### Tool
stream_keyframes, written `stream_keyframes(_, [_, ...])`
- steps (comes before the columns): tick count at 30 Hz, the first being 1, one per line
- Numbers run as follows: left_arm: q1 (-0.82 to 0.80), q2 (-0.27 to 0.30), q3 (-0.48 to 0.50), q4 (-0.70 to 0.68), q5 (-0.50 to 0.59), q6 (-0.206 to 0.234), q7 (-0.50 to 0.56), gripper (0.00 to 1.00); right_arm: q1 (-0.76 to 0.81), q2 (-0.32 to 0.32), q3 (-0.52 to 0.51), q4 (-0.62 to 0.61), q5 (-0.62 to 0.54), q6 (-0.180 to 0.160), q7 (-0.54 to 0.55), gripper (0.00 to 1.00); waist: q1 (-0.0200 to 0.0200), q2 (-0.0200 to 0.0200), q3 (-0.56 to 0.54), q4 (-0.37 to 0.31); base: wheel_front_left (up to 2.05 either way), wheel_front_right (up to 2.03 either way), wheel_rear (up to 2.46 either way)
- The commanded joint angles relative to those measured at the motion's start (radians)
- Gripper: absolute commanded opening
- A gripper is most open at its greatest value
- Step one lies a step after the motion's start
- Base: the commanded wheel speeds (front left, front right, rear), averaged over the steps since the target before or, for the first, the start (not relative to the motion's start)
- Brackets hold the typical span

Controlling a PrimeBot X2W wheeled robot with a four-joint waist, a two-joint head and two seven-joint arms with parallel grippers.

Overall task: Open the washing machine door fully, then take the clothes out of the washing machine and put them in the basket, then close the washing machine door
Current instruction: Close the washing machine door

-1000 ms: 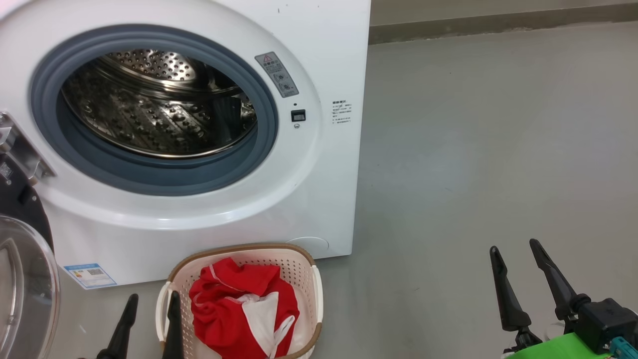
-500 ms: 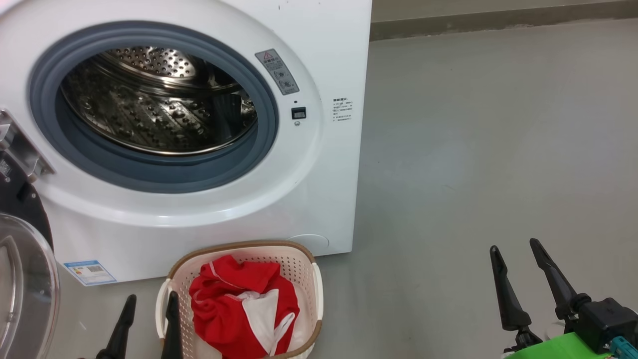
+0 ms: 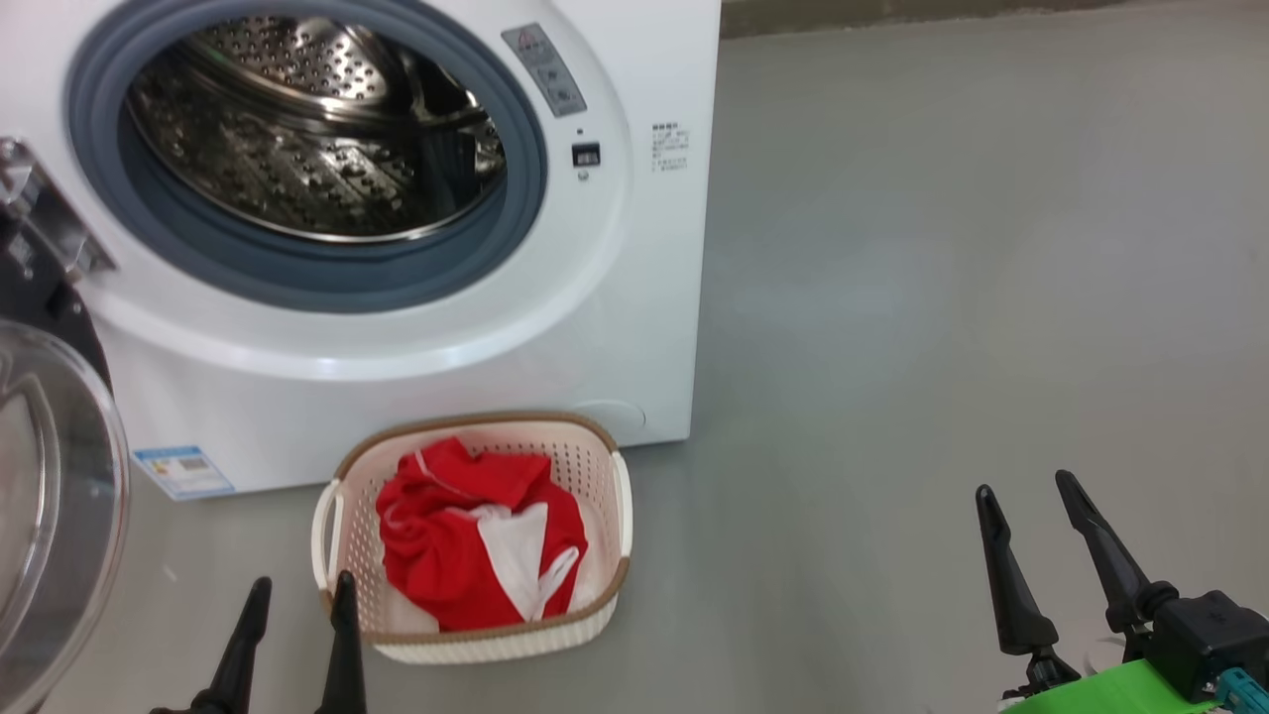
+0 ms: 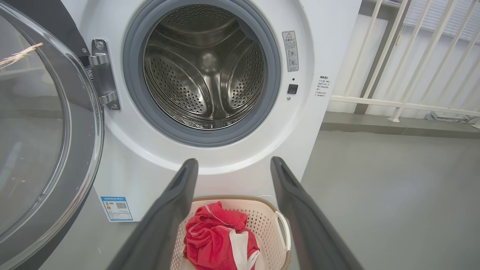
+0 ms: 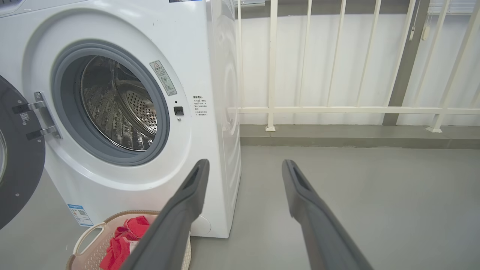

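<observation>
Laundry out, door yet to shut: the washing machine (image 3: 634, 297) faces you with its round mouth open, the steel drum (image 4: 206, 67) bare as far as the wrist views reach, which suggests the unloading is done. The clothes (image 3: 476, 540), red with white panels, lie heaped in the basket (image 3: 476, 421). It sits on the grey floor (image 3: 892, 297) just in front of the washer's base and below the mouth, likely so that garments had only a short way to fall.

The basket's long axis runs roughly across your view, parallel to the washer's front and turned slightly, with a handle at each end and its open top facing up.

The washing machine door (image 3: 50, 516) hangs on its hinge (image 4: 101, 75) at your left of the opening, swung wide and upright. The bulge of its glass bowl points out towards you and to the right, and its free edge is well clear of the gasket.

Your left gripper (image 3: 302, 585) sits low beside the basket's left handle, fingers spread and holding nothing. Your right gripper (image 3: 1023, 486) hangs over bare floor well to the right, equally spread and empty. The left one, between basket and door, looks better placed to push the door home.
</observation>
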Motion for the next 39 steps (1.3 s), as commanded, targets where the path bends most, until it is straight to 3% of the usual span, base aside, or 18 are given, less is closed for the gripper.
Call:
stream_keyframes(1, [-0.037, 0.017, 0.027, -0.034, -0.003, 0.01, -0.009, 1.0, -0.028, -0.013, 0.025, -0.031, -0.001, 0.006, 0.001, 1.0, 0.0, 0.0, 0.011, 0.001, -1.38, 1.38, 0.0])
stream_keyframes(8, [-0.057, 0.015, 0.027, -0.073, -0.02, -0.001, -0.009, 1.0, -0.039, -0.013, 0.026, -0.032, 0.005, 0.006, -0.003, 1.0, 0.0, 0.0, 0.04, 0.006, -0.84, 0.84, 0.0])
stream_keyframes(23, [-0.056, 0.011, 0.017, -0.092, 0.031, 0.041, -0.009, 1.0, -0.05, -0.013, 0.026, -0.021, 0.005, 0.006, -0.01, 1.0, 0.0, 0.0, 0.045, 0.031, -0.03, 0.03, 0.0])
stream_keyframes(39, [-0.038, 0.005, -0.002, -0.133, 0.036, 0.074, -0.009, 1.0, -0.045, -0.013, 0.04, -0.034, -0.007, 0.006, -0.005, 1.0, 0.0, 0.0, 0.026, 0.161, 0.0, 0.0, 0.0])
